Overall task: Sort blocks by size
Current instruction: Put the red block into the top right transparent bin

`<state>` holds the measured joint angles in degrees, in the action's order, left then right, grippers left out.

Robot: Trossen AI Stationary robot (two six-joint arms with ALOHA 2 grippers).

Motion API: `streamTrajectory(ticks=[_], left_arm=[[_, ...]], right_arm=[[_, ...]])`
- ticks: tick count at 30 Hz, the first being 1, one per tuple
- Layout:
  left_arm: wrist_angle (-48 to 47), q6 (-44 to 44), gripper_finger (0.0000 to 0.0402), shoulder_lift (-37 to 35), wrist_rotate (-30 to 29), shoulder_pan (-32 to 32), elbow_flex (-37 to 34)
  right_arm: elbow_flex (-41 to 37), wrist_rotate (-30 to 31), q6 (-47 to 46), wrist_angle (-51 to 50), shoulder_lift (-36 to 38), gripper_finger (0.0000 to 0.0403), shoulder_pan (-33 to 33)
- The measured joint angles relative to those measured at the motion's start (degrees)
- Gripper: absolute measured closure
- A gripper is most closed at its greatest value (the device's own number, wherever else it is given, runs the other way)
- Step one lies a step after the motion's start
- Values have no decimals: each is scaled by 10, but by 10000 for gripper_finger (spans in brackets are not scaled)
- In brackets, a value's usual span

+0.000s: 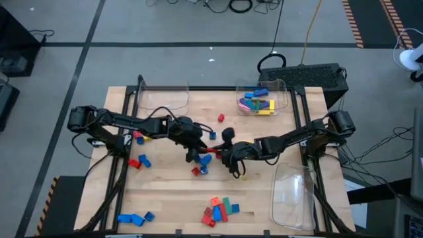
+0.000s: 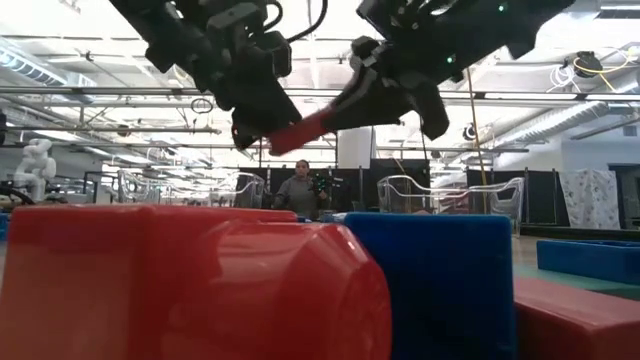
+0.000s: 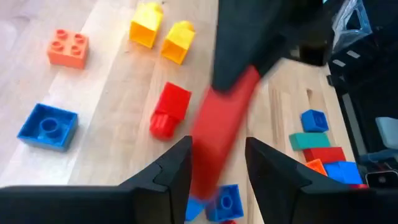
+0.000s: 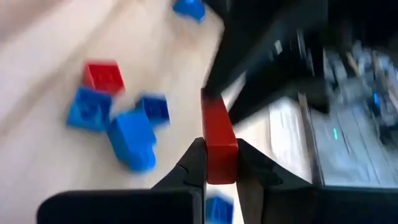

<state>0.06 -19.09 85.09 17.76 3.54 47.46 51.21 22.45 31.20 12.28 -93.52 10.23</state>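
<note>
Red plastic, a long bar brick [image 4: 217, 140], sits clamped at one end between the dark fingers of the right tool [image 4: 219, 163], up in the air over the middle of the wooden desk [image 1: 172, 192]! Its other end reaches between the fingers of the left tool [image 3: 217, 165], which stand parted on either side of the bar with a gap showing, so no grip there. In the low view the two tools meet nose to nose with the red bar [image 2: 300, 131] bridging them, clear of the desk.

Straight below the pair lie a small red brick [image 1: 195, 171] and a small blue brick [image 1: 204, 170], close together. The left wrist view also catches a short red brick [image 3: 169, 111], two yellow cubes [image 3: 163, 33] side by side, an orange square brick [image 3: 68, 47] and an upturned blue square brick [image 3: 48, 126].

Farther out, a cluster of red, blue, green and orange bricks [image 1: 220, 209] rests near the front edge, with three blue bricks [image 1: 134, 218] at the front left. A lone red cube [image 1: 221, 118] sits toward the back. A clear plastic tray [image 1: 281, 89] at the back right holds blue, yellow and pink pieces; another clear tray [image 1: 162, 99] stands at the back left, and a third [image 1: 295, 198] at the front right.
</note>
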Motion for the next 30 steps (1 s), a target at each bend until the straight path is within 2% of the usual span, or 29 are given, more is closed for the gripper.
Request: streamTrajectory(ticks=[4,8,11,19,22,25,30], left_arm=[[4,0,254,-1,-5,19,1],[-17,0,254,2,-23,23,-3],[-8,0,254,0,-68,26,-1],[-13,0,253,1,-109,24,-2],[-12,0,253,1,-109,24,-2],[-12,0,253,1,-111,24,-2],[-10,0,253,1,-112,23,-2]], right_arm=[[-1,85,-72,-76,40,366,1],[1,259,-163,-154,87,365,-7],[0,328,-237,-245,111,364,-20],[0,328,-414,-383,144,363,-130],[0,322,-448,-387,143,363,-170],[0,272,-471,-386,141,363,-208],[0,266,-497,-387,141,363,-260]])
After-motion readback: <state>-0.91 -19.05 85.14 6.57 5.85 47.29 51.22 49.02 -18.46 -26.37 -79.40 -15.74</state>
